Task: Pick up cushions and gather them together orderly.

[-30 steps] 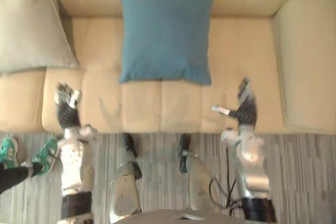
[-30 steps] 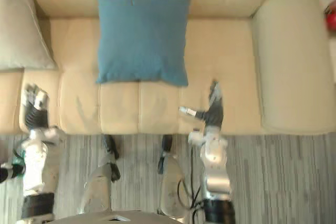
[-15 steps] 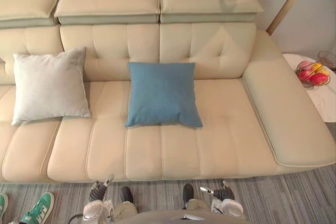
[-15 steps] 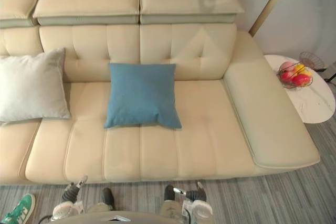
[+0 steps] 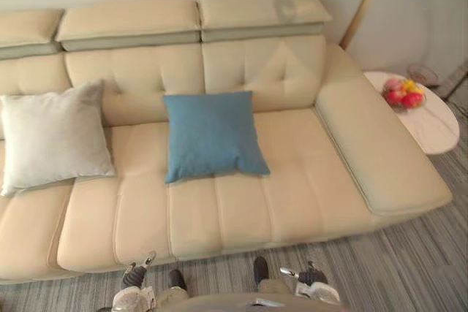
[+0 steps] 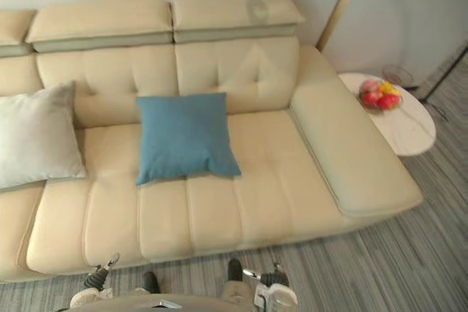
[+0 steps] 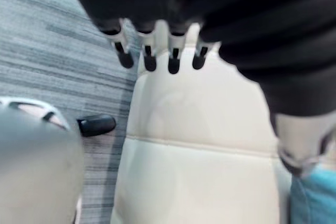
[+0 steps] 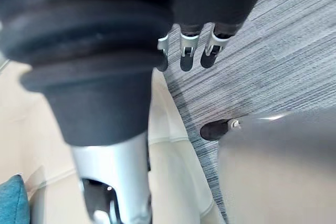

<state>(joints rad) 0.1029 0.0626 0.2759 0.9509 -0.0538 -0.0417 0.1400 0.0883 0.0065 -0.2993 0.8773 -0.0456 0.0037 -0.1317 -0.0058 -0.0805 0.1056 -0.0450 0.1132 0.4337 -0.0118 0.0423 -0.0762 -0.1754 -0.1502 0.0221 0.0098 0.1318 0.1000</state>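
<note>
A blue cushion [image 5: 212,135] leans on the backrest in the middle of the cream sofa [image 5: 307,173]. Further left, a pale grey cushion [image 5: 51,137] leans on the same backrest, a short gap from the blue one. Low in front of the sofa, over the carpet, my left hand [image 5: 136,275] and right hand [image 5: 307,275] are both well short of the cushions. The left wrist view shows straight fingers [image 7: 148,57] above the seat, holding nothing, and a corner of the blue cushion [image 7: 315,198]. In the right wrist view the fingers [image 8: 188,52] are straight and empty too.
A small white side table [image 5: 420,118] stands past the sofa's right arm and carries a bowl of fruit [image 5: 400,91]. A wooden pole [image 5: 363,1] leans by the wall behind it. Grey striped carpet [image 5: 409,268] runs along the sofa's front.
The camera has lifted and swung, so more of the sofa now shows. Both hands, over the seat's front edge a second ago, now hang lower in front of the sofa. The cushions have not moved.
</note>
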